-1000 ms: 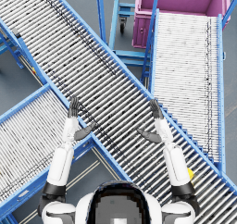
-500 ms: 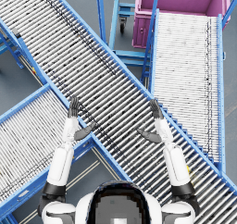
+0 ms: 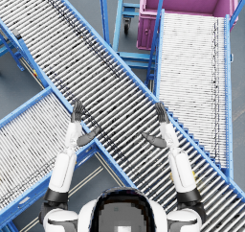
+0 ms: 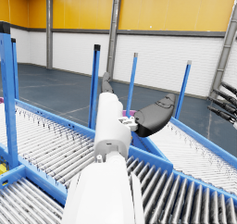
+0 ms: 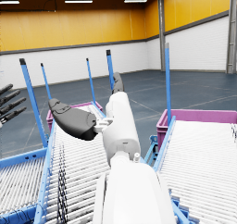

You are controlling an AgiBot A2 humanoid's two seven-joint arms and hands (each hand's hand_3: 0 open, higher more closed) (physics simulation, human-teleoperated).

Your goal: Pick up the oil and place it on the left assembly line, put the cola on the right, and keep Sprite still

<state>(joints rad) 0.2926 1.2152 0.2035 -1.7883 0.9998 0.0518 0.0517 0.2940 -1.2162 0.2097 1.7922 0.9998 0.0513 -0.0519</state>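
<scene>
No oil, cola or Sprite bottle shows clearly in any view. My left hand [image 3: 79,125] hovers over the near-left edge of the long diagonal roller conveyor [image 3: 95,68], fingers straight, thumb spread, holding nothing. My right hand [image 3: 160,128] hangs over the same belt farther right, also spread and empty. The left wrist view shows the left hand [image 4: 143,114] with nothing in it, and the right wrist view shows the right hand [image 5: 83,116] likewise. A small yellow speck [image 3: 172,176] peeks out beside my right forearm; I cannot tell what it is.
A shorter roller line [image 3: 28,140] branches off at the left, and another [image 3: 191,73] runs at the right up to a pink bin [image 3: 186,1]. Blue rails and upright posts [image 4: 95,84] border the belts. Grey floor lies between the frames.
Both arms and hands keep the same pose. A yellow bit near my right elbow showed more plainly one second ago than now.
</scene>
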